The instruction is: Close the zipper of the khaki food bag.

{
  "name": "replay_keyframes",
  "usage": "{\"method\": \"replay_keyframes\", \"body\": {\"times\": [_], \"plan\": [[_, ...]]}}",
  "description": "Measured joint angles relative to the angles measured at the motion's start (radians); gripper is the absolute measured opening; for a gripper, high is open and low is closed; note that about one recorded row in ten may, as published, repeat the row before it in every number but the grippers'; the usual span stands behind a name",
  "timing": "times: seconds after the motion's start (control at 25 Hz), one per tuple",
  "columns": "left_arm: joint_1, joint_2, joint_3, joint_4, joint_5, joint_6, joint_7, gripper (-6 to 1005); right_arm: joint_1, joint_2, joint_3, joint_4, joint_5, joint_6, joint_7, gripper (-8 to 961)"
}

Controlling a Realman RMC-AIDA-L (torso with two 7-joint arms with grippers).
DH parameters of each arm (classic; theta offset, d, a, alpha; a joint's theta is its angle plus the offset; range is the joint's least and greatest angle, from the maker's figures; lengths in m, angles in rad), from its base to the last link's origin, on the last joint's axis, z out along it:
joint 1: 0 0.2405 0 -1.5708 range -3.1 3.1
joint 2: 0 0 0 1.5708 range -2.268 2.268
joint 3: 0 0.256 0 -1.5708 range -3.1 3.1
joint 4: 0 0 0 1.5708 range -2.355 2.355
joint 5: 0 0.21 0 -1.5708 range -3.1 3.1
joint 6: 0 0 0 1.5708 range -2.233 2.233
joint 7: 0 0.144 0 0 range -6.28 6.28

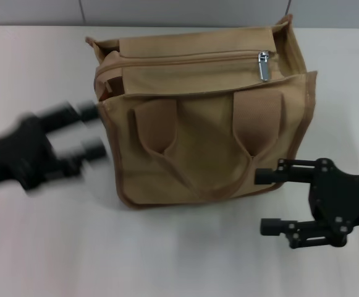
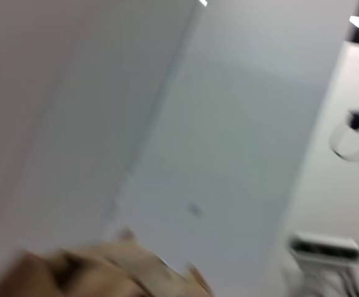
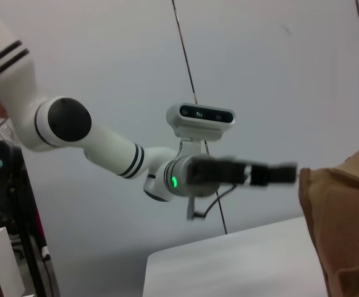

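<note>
The khaki food bag [image 1: 210, 136] stands upright in the middle of the table, a loop handle hanging down the near face. The zipper [image 1: 185, 60] runs along the top panel, and its silver pull tab [image 1: 264, 65] hangs at the right end. My left gripper [image 1: 92, 130] is open and blurred by motion, just left of the bag's left side and apart from it. My right gripper [image 1: 269, 202] is open and empty, low by the bag's front right corner. The bag also shows in the right wrist view [image 3: 346, 229] and, blurred, in the left wrist view [image 2: 105, 272].
The pale table [image 1: 167, 253] stretches in front of the bag and to both sides. A grey wall [image 1: 185, 11] runs behind it. The right wrist view shows my left arm [image 3: 105, 145] and its gripper [image 3: 272, 174] reaching toward the bag.
</note>
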Motion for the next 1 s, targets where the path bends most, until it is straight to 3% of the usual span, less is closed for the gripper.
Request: {"method": "replay_keyframes", "body": {"times": [0.2,0.32,0.56,1.0], "plan": [[0.000,-0.045,0.227,0.001,0.002,-0.016,0.133,794,0.010,0.003,-0.005,0.085,-0.018,0.038,-0.100,754],[0.006,-0.069,0.285,-0.022,0.020,-0.097,0.203,802,0.011,0.011,-0.010,0.131,-0.037,0.082,-0.167,754],[0.026,-0.089,0.289,-0.037,0.054,-0.176,0.265,802,0.006,0.020,-0.042,0.176,-0.040,0.163,-0.223,753],[0.031,-0.093,0.291,-0.040,0.070,-0.213,0.279,802,0.012,0.021,-0.066,0.200,-0.043,0.210,-0.225,753]]}}
